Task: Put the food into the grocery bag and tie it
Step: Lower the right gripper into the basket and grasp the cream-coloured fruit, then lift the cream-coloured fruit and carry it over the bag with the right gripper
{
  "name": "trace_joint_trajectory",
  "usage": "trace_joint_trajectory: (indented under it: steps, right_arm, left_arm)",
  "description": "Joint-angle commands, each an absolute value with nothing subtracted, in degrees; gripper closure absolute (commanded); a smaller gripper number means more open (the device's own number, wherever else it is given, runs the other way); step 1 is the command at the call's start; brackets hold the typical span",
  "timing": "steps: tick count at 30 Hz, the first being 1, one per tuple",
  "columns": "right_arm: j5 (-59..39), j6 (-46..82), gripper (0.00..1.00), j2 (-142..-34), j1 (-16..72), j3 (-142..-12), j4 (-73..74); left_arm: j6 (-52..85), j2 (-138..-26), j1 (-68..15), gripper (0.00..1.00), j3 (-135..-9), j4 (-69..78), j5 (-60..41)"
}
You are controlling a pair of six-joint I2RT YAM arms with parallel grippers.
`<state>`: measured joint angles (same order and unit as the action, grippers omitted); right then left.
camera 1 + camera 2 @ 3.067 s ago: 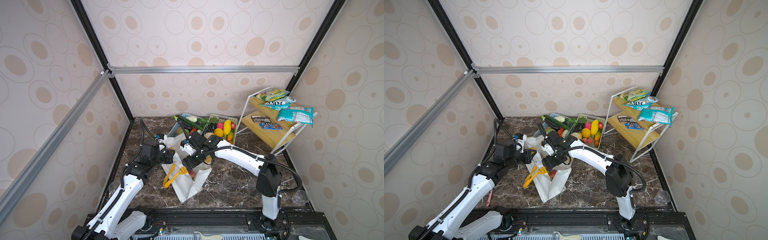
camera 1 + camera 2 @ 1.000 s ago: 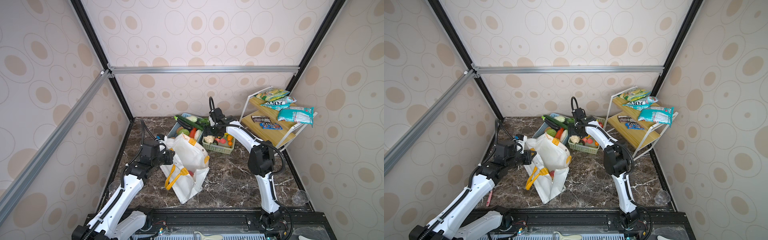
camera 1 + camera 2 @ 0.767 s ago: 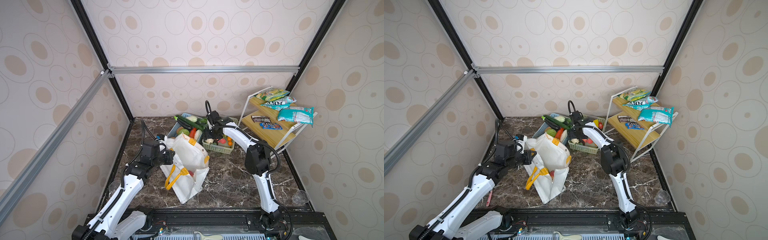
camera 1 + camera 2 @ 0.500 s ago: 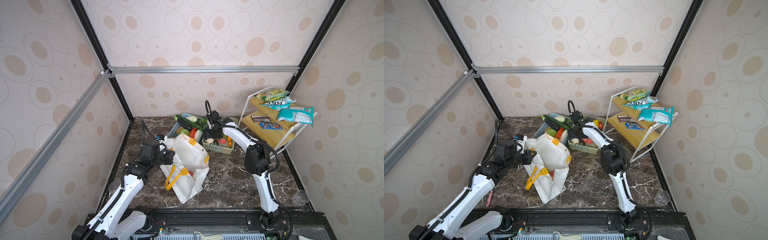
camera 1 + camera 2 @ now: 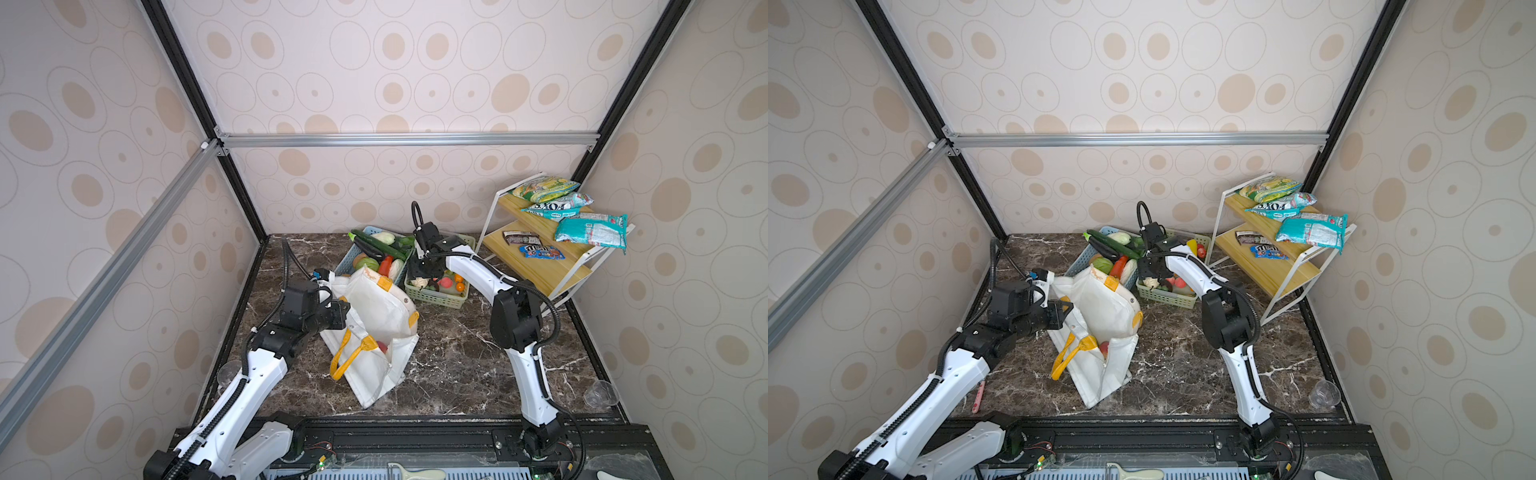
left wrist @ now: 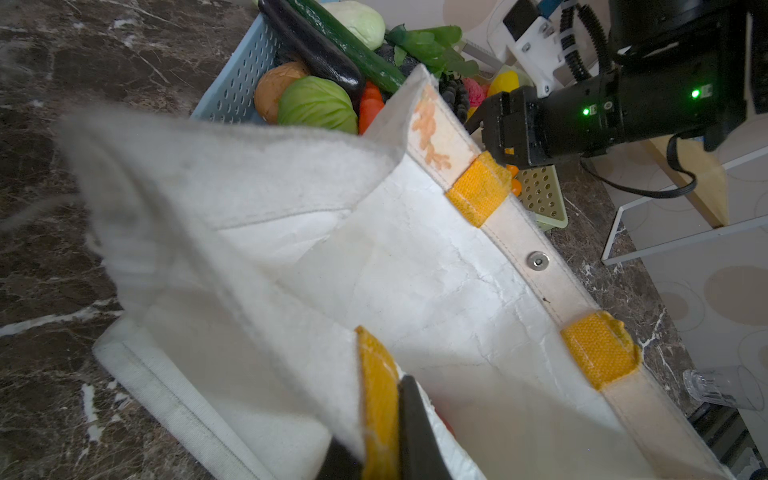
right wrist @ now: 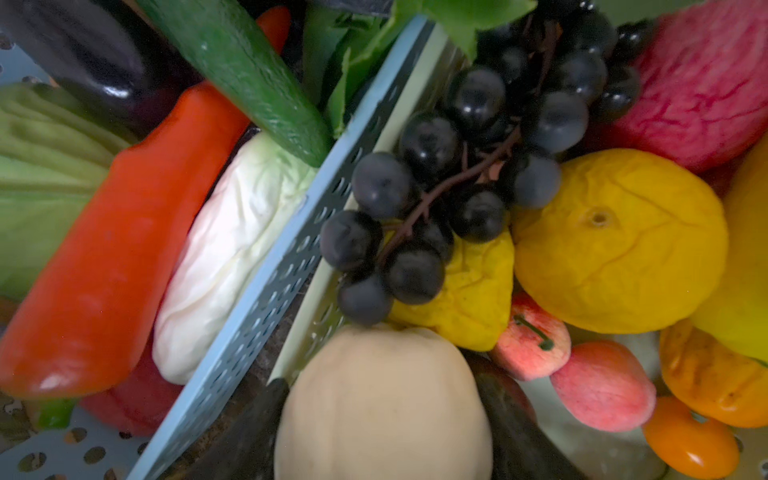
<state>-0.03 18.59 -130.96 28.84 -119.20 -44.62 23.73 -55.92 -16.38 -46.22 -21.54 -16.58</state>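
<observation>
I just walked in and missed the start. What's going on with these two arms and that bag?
The left gripper is shut on the rim of the large white fabric grocery bag with yellow-orange handles, holding its mouth open. The right gripper is down in the green slotted plastic basket, its fingers either side of a pale cream round toy fruit. Whether they grip it is unclear. A red toy fruit shows inside the untied bag.

On my shelf rack (image 5: 552, 275) I read two names: "FOX'S" in big letters on the teal-and-white packet (image 5: 557, 206) on the upper shelf, and "m&m's" on the flat blue packet (image 5: 541, 252) on the lower shelf. The tan print on the grocery bag (image 6: 415, 282) is too smeared for me to read.
</observation>
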Motion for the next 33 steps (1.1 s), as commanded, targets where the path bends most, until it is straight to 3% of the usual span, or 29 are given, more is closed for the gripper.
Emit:
trace_joint_trajectory:
  steps: [1,11,33]
  right_arm:
    - [-0.1,18.5,0.31,-126.8,29.2,-118.3,-45.3]
    - [0.5,18.4,0.31,-121.0,29.1,-117.2,-44.8]
    - [-9.7,20.2,0.32,-106.3,32.3,-108.7,-39.4]
  left_arm:
    - [22.4,-54.9,-16.0,1.0,-47.2,-20.7,-17.0]
    - [22.2,-54.9,-16.0,1.0,-47.1,-20.7,-17.0]
    - [22.2,-55.2,-16.0,1.0,-47.2,-20.6,-17.1]
